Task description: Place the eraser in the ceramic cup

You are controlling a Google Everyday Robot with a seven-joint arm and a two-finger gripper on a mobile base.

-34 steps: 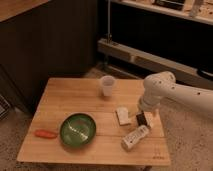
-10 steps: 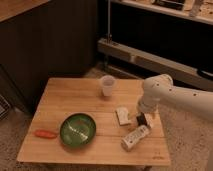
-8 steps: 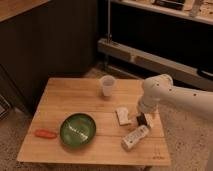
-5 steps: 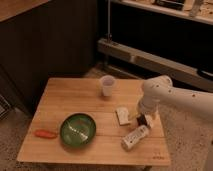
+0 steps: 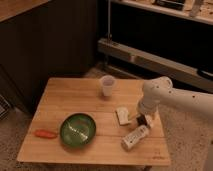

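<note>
The white ceramic cup (image 5: 106, 86) stands upright at the back middle of the wooden table (image 5: 65, 95). My gripper (image 5: 142, 118) is down at the table's right side, between the pale flat block (image 5: 122, 115) and the table's right edge, just above the white labelled bottle (image 5: 135, 137), which lies on its side. A small dark shape at the gripper tip looks like the black eraser (image 5: 147, 120). It is not held. The cup is well apart from the gripper, to its upper left.
A green bowl (image 5: 78, 129) sits at the front left of the table, with an orange carrot (image 5: 45, 133) to its left near the edge. Dark cabinets and a low shelf (image 5: 150, 60) stand behind the table. The floor is speckled.
The arm has stayed almost in place over the table's right side, with the gripper shifting only slightly. The cup, bowl, block and bottle have not moved.
</note>
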